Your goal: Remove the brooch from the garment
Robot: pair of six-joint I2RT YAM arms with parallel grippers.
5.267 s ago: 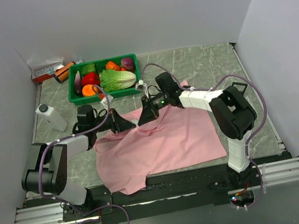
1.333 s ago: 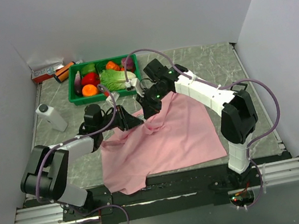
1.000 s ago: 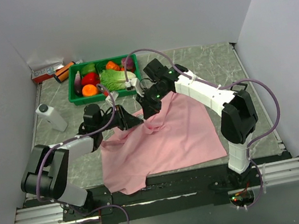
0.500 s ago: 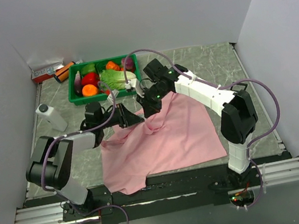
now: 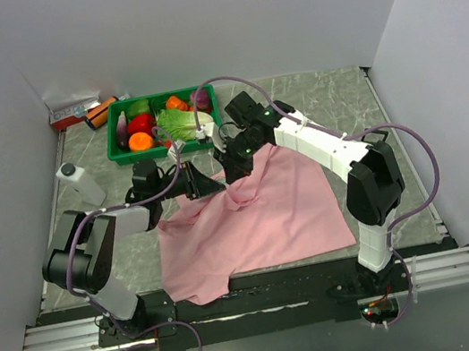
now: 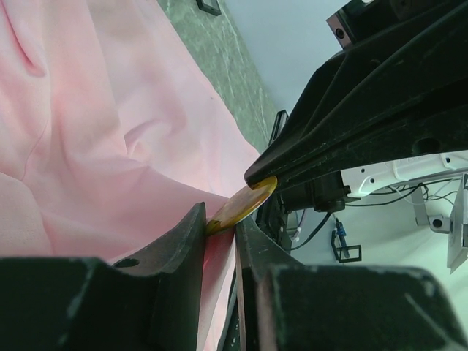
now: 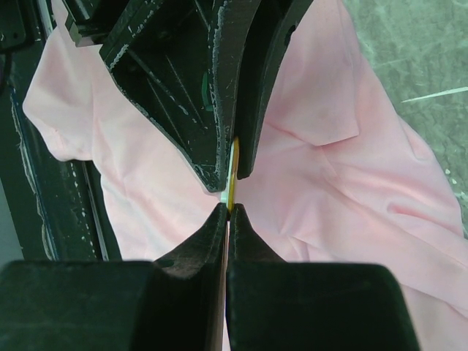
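The pink garment (image 5: 256,217) lies on the table, its top edge lifted between the two grippers. The brooch (image 6: 245,203) is a thin yellow disc; it shows edge-on in the right wrist view (image 7: 233,167). My left gripper (image 5: 209,183) is shut on a fold of pink cloth (image 6: 110,131), with the brooch's lower edge wedged at its tips (image 6: 219,223). My right gripper (image 5: 232,171) is shut on the brooch's opposite edge (image 7: 229,208), tip to tip with the left fingers (image 7: 197,95). The brooch is just visible in the top view.
A green basket (image 5: 166,150) of toy vegetables stands just behind the grippers. A white bottle (image 5: 79,183) stands at the left. A box (image 5: 73,111) and an orange can (image 5: 101,113) lie in the back left corner. Walls close in on three sides.
Since 5.3 s ago both grippers have moved back and up together, lifting the garment's top edge. In the last second the left arm's elbow shifted; the grippers have barely moved.
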